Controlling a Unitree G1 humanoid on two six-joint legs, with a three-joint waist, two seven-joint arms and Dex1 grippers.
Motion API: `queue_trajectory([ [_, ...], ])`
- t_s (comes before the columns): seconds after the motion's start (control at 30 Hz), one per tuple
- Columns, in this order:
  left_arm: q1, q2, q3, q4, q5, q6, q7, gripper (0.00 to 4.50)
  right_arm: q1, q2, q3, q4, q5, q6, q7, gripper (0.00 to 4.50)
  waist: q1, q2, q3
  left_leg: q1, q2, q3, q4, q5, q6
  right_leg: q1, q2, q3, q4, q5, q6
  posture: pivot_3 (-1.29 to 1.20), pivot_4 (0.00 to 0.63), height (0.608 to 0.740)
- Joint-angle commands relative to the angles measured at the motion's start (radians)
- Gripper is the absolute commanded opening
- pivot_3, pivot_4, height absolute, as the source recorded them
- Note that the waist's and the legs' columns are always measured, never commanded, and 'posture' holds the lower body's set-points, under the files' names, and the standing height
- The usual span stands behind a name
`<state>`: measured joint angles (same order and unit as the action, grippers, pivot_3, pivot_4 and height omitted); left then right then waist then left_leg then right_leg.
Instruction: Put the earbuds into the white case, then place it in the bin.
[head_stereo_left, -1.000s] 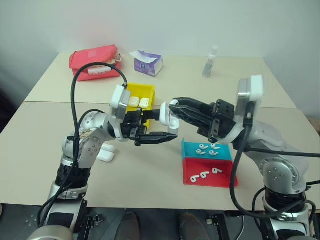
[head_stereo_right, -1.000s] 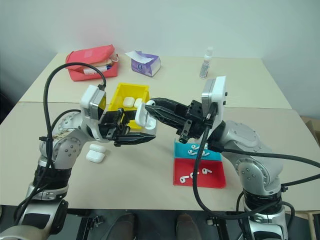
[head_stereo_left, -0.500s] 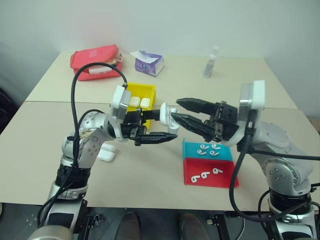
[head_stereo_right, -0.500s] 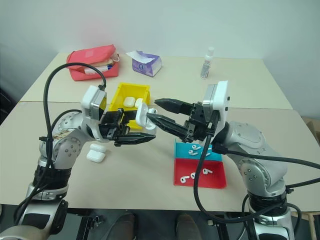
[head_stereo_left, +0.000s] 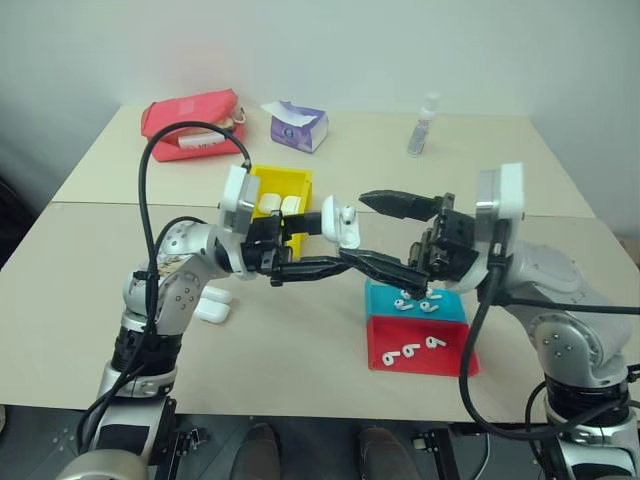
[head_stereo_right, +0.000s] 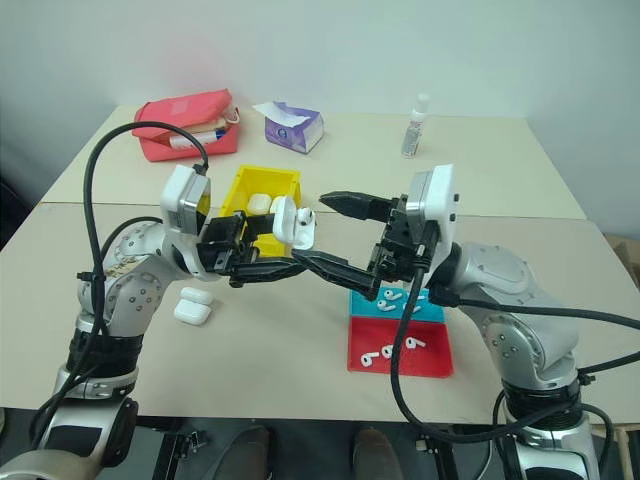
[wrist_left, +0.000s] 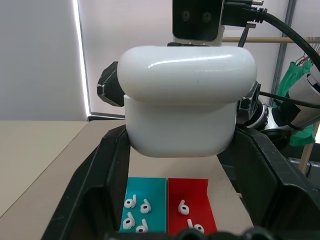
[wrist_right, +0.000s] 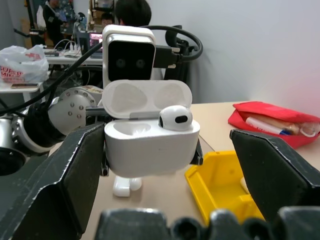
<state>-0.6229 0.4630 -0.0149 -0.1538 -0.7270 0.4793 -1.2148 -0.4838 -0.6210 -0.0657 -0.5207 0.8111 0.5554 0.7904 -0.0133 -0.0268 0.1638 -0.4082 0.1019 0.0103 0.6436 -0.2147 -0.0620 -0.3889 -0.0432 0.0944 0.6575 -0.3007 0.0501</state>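
Earbuds: 4 teal-tray, 3 red-tray

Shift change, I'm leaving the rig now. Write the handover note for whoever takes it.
Left tool: shut on the white case, held up over the table, lid open.
Right tool: open, holding nothing, facing the case.
Earbuds: one earbud sits in the case; its other socket is empty. More lie in the teal tray and the red tray.
Bin: yellow, behind the left tool, already holds two cases.
Done: first earbud in.
Left: second earbud, close lid, case into the bin.
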Motion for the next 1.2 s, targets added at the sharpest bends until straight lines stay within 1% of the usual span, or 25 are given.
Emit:
queue_trajectory([
  [0.03, -0.007, 0.003, 0.023, -0.039, -0.017, -0.026, -0.01, 2.72, -0.047, -0.106, -0.052, 0.055, -0.035, 0.005, 0.068, 4.48, 0.0, 0.0, 0.0, 0.0, 0.0, 0.0, 0.0, 0.0, 0.0, 0.0, 0.0, 0.0, 0.0, 0.0, 0.0, 0.0, 0.15, 0.74],
  [0.07, -0.005, 0.003, 0.023, -0.041, -0.018, -0.025, -0.009, 2.72, -0.055, -0.138, -0.041, 0.068, -0.051, 0.007, 0.09, 4.48, 0.001, 0.0, 0.0, 0.0, 0.0, 0.0, 0.0, 0.0, 0.0, 0.0, 0.0, 0.0, 0.0, 0.0, 0.0, 0.0, 0.15, 0.74],
  [0.13, 0.005, 0.008, 0.029, -0.048, -0.016, -0.027, -0.008, 2.72, -0.088, -0.252, 0.053, 0.121, -0.178, 0.011, 0.147, 4.48, 0.001, 0.001, 0.0, 0.0, 0.0, 0.0, 0.0, 0.0, 0.0, 0.0, 0.0, 0.0, 0.0, 0.0, 0.0, 0.0, 0.15, 0.74],
  [0.2, 0.01, 0.011, 0.034, -0.054, -0.016, -0.029, -0.004, 2.72, -0.121, -0.336, 0.157, 0.185, -0.311, -0.024, 0.216, 4.48, 0.0, 0.001, 0.0, 0.0, 0.0, 0.0, 0.0, 0.0, 0.0, 0.0, 0.0, 0.0, -0.001, 0.0, 0.0, 0.0, 0.15, 0.74],
  [0.27, 0.01, 0.011, 0.036, -0.055, -0.016, -0.032, 0.001, 2.72, -0.163, -0.374, 0.257, 0.256, -0.439, -0.081, 0.271, 4.48, -0.002, 0.001, 0.0, 0.001, 0.0, 0.0, 0.0, 0.0, 0.0, 0.0, 0.0, 0.0, -0.001, 0.0, 0.0, 0.0, 0.15, 0.74],
  [0.3, 0.01, 0.009, 0.037, -0.055, -0.015, -0.034, 0.004, 2.72, -0.19, -0.377, 0.306, 0.3, -0.505, -0.122, 0.295, 4.48, -0.005, 0.001, 0.0, 0.0, 0.0, 0.0, 0.0, 0.0, 0.0, 0.0, 0.0, 0.0, -0.001, 0.0, 0.0, 0.0, 0.15, 0.74],
  [0.4, 0.01, 0.005, 0.038, -0.055, -0.013, -0.039, 0.013, 2.72, -0.273, -0.352, 0.413, 0.443, -0.652, -0.268, 0.382, 3.89, -0.008, 0.001, 0.0, 0.001, 0.0, 0.001, 0.0, 0.0, 0.0, -0.001, 0.0, 0.001, -0.001, 0.0, 0.0, 0.0, 0.15, 0.74],
  [0.47, 0.009, 0.004, 0.042, -0.054, -0.01, -0.046, 0.017, 2.72, -0.332, -0.332, 0.466, 0.554, -0.724, -0.395, 0.462, 3.22, -0.007, 0.001, 0.001, 0.0, 0.0, 0.001, 0.0, 0.0, 0.0, -0.001, 0.0, 0.001, -0.001, 0.0, 0.0, 0.0, 0.15, 0.74],
  [0.53, 0.008, 0.005, 0.046, -0.05, -0.006, -0.053, 0.021, 2.72, -0.386, -0.309, 0.501, 0.649, -0.776, -0.479, 0.525, 2.57, -0.004, 0.001, 0.001, 0.0, 0.0, 0.001, -0.001, 0.0, 0.0, -0.001, 0.0, 0.001, -0.001, 0.0, 0.0, 0.0, 0.15, 0.74],
  [0.63, 0.013, 0.01, 0.055, -0.054, -0.005, -0.057, 0.028, 2.72, -0.451, -0.279, 0.548, 0.762, -0.848, -0.581, 0.609, 2.57, -0.002, 0.001, 0.001, 0.0, 0.0, 0.002, -0.001, 0.0, 0.0, -0.001, 0.0, 0.001, -0.002, 0.0, 0.0, 0.0, 0.15, 0.74],
  [0.8, 0.043, 0.018, 0.065, -0.085, -0.01, -0.062, 0.045, 2.72, -0.51, -0.236, 0.61, 0.86, -0.949, -0.623, 0.708, 2.57, 0.001, 0.001, 0.001, 0.0, 0.0, 0.002, 0.0, 0.0, 0.0, -0.001, 0.0, 0.001, -0.002, 0.0, 0.0, 0.0, 0.15, 0.74],
  [0.87, 0.053, 0.016, 0.067, -0.095, -0.009, -0.067, 0.059, 2.72, -0.52, -0.215, 0.623, 0.884, -0.982, -0.625, 0.721, 2.57, 0.0, 0.001, 0.001, 0.0, 0.0, 0.002, 0.0, 0.0, 0.0, -0.001, 0.0, 0.001, -0.002, 0.0, 0.0, 0.0, 0.15, 0.74],
  [1.03, 0.08, 0.016, 0.066, -0.135, -0.015, -0.067, 0.084, 2.72, -0.515, -0.168, 0.629, 0.921, -1.047, -0.643, 0.701, 2.57, 0.0, 0.001, 0.001, 0.0, 0.0, 0.002, 0.0, 0.0, 0.0, -0.001, 0.0, 0.001, -0.001, 0.0, 0.0, 0.0, 0.15, 0.74],
  [1.2, 0.102, 0.016, 0.065, -0.157, -0.015, -0.069, 0.1, 2.72, -0.496, -0.145, 0.618, 0.913, -1.066, -0.641, 0.702, 2.57, 0.0, 0.001, 0.001, 0.0, 0.0, 0.002, 0.0, 0.0, 0.0, -0.001, 0.0, 0.001, -0.001, 0.0, 0.0, 0.0, 0.15, 0.74],
])
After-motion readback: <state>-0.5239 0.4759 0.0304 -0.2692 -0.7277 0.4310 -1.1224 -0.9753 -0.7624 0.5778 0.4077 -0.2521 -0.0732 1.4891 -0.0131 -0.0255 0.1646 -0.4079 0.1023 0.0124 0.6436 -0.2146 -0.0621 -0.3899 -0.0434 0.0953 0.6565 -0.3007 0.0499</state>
